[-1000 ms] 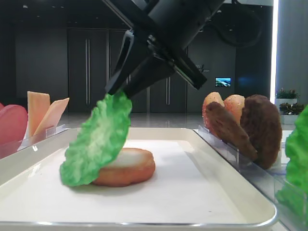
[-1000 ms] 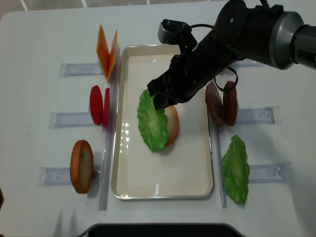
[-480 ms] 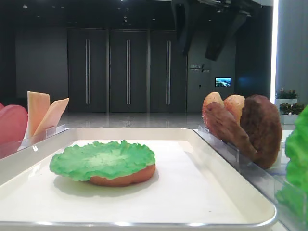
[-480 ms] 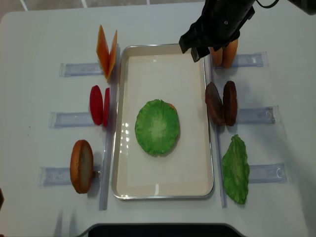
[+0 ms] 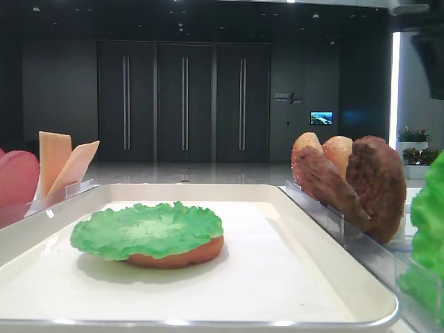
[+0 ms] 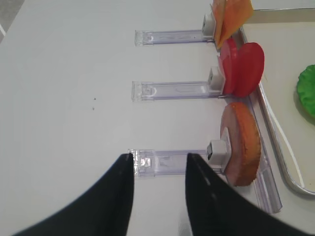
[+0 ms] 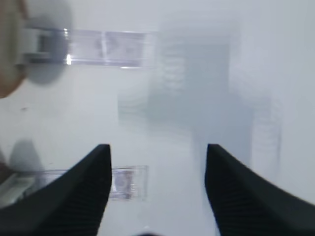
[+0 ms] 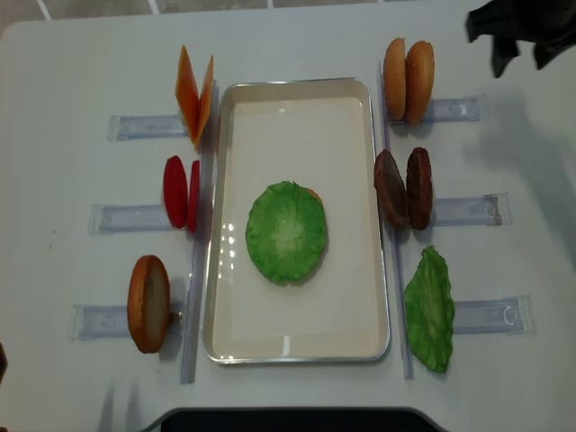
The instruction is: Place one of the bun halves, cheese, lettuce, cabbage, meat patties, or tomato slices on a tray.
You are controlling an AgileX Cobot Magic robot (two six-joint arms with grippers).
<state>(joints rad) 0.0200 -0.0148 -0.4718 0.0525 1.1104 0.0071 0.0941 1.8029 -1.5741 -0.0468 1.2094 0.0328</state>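
A green lettuce leaf (image 8: 286, 231) lies flat on a bun half (image 5: 182, 256) in the middle of the cream tray (image 8: 297, 354). My right gripper (image 8: 520, 56) is off the tray, over the table's far right corner. Its wrist view shows it open (image 7: 157, 147) and empty above bare white table. My left gripper (image 6: 160, 156) does not show in the overhead views. In its wrist view the jaws stand apart with nothing between them, over a clear holder (image 6: 167, 162) left of another bun half (image 6: 241, 142).
Left of the tray stand cheese slices (image 8: 193, 94), tomato slices (image 8: 180, 192) and a bun half (image 8: 148, 303) in clear holders. On the right are two bun halves (image 8: 408, 81), meat patties (image 8: 405, 189) and a second lettuce leaf (image 8: 429, 309).
The right gripper let go of the lettuce, which now lies flat on the bun half. The gripper opened and pulled away to the far right corner. The left gripper has not moved.
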